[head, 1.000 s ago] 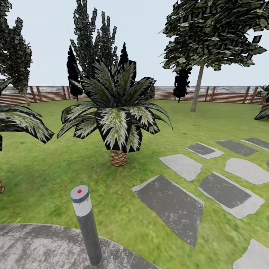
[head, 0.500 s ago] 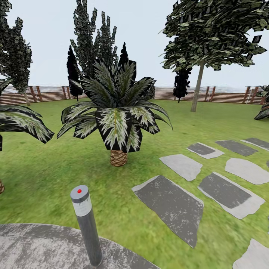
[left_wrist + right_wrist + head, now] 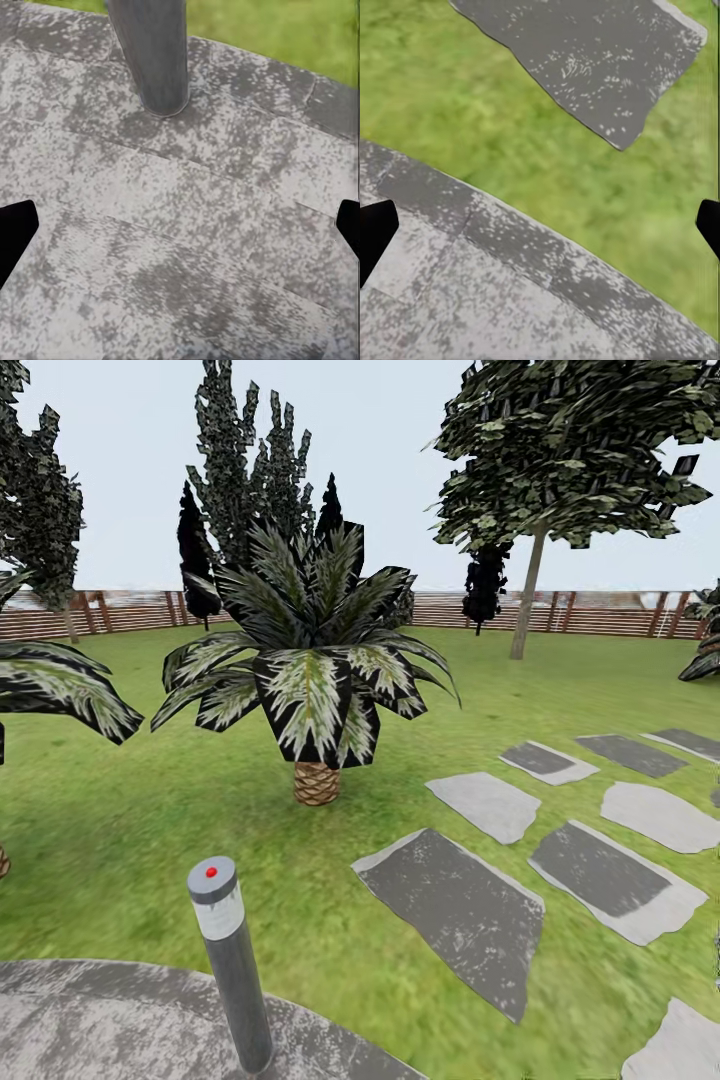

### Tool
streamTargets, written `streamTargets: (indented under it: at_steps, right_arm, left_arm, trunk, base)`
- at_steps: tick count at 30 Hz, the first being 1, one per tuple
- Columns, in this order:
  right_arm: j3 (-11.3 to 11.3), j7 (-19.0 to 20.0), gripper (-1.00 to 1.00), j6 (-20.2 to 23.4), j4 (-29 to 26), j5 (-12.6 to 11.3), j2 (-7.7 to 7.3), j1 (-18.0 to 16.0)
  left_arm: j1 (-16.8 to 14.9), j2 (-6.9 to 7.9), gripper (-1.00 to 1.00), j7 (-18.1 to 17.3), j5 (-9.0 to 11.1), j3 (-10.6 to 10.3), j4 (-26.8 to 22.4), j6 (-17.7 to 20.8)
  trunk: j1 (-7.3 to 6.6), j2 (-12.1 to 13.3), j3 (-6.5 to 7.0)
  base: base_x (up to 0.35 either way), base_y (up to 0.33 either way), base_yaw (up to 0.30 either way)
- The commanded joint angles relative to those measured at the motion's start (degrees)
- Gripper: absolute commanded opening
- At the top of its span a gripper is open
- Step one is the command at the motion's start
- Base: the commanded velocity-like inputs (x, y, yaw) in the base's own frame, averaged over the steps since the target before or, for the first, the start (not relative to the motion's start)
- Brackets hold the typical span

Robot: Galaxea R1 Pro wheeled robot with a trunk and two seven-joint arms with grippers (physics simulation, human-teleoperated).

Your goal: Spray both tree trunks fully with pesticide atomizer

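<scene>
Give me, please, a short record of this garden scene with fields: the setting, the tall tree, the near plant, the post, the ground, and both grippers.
setting: grass lawn ringed by a wooden slat fence
tall tree: bare straight trunk, far right, near the fence
near plant: short palm, centre of the lawn
post: grey bollard with a red dot, on round paving
ground: grey stone slabs at right
left gripper: open, empty
right gripper: open, empty
</scene>
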Motion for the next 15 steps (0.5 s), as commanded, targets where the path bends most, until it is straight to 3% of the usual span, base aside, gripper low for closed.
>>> streamTargets:
  at_steps: [1,10,15]
  right_arm:
    - [0.0,0.0,1.0,-0.2,0.1,0.0,0.0,0.0]
    - [-0.2,-0.2,1.0,-0.2,0.1,-0.1,0.08,-0.1]
    - [-2.2,-0.2,1.0,-0.2,0.2,-0.1,0.08,-0.1]
  left_arm:
    - [0.0,0.01,1.0,0.0,-0.1,0.0,0.1,-0.2]
    - [0.0,0.3,1.0,0.1,0.0,0.2,0.8,-3.1]
    - [-0.1,0.38,1.0,0.0,-0.1,0.1,0.9,-3.4]
  trunk:
    - [0.0,0.0,-0.06]
    - [0.0,0.0,-0.2]
    - [0.0,0.0,-0.44]
  base:
    - [0.0,0.0,-0.181]
    - [0.0,0.0,-0.267]
    - [0.0,0.0,-0.271]
